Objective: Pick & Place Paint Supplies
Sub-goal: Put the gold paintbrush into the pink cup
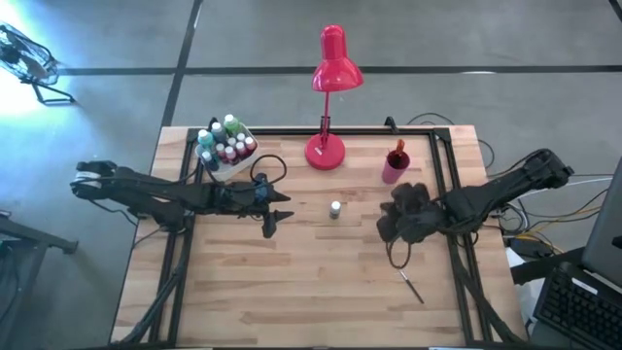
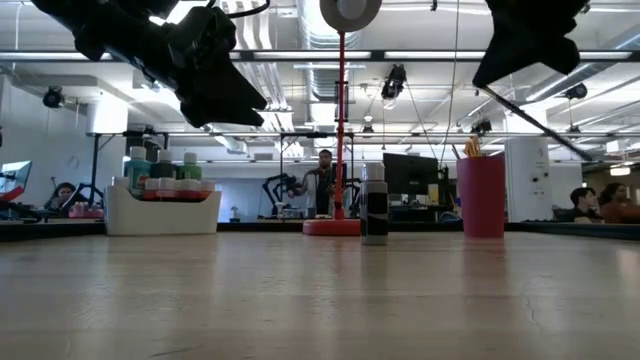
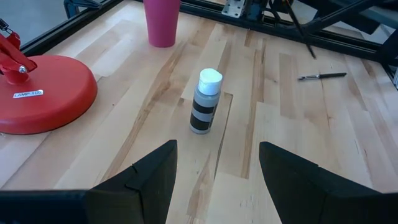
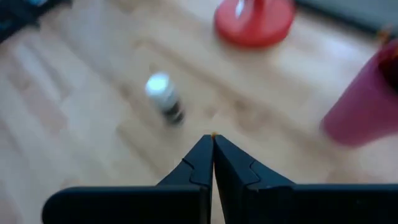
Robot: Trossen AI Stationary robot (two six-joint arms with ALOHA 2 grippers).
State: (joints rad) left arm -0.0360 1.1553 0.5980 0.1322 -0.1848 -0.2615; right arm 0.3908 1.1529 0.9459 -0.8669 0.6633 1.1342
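1. Where the table's far left corner lies: white tray (image 1: 225,161) packed with white-capped paint bottles (image 1: 226,143).
2. Right of the tray: left gripper (image 1: 271,225), jaws spread, holding nothing, above the wood and pointed at the lone bottle.
3. At table centre: black-and-white paint bottle (image 3: 204,101), upright, just near of the red lamp base (image 1: 325,152).
4. Farther right: pink cup (image 1: 395,165) with brushes inside.
5. Right of centre: right gripper (image 4: 212,144), fingers pressed together, raised above the table.
6. Near right: loose paintbrush (image 1: 412,286), flat on the wood.
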